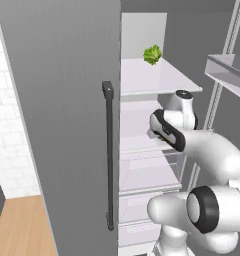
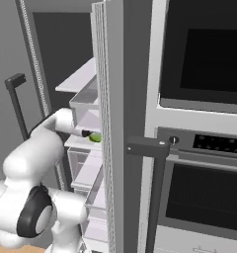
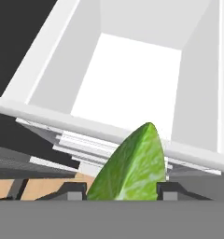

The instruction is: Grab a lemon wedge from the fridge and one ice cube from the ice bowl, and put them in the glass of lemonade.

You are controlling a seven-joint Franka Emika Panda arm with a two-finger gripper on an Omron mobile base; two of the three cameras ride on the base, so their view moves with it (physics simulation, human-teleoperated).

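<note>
The fridge (image 1: pixel 57 100) stands open and my arm reaches in at mid height. In the hand view the yellow-green lemon wedge (image 3: pixel 132 163) stands point up between my gripper's (image 3: pixel 123 191) two dark fingertips, which touch it on both sides. From the right base view, the lemon wedge (image 2: pixel 95 137) shows as a small green spot at the tip of the gripper (image 2: pixel 88 133), just above a white shelf and beside the edge of the fridge's right door (image 2: pixel 113 123). The ice bowl and the glass of lemonade are out of view.
A ruffled leafy green clump (image 1: pixel 152 54) lies on the upper shelf (image 1: pixel 157 80). A white open-topped drawer (image 3: pixel 132 60) sits below the hand. The black-fronted oven column (image 2: pixel 204 74) stands to the right of the fridge. The left door's dark bar handle (image 1: pixel 108 155) hangs near the arm.
</note>
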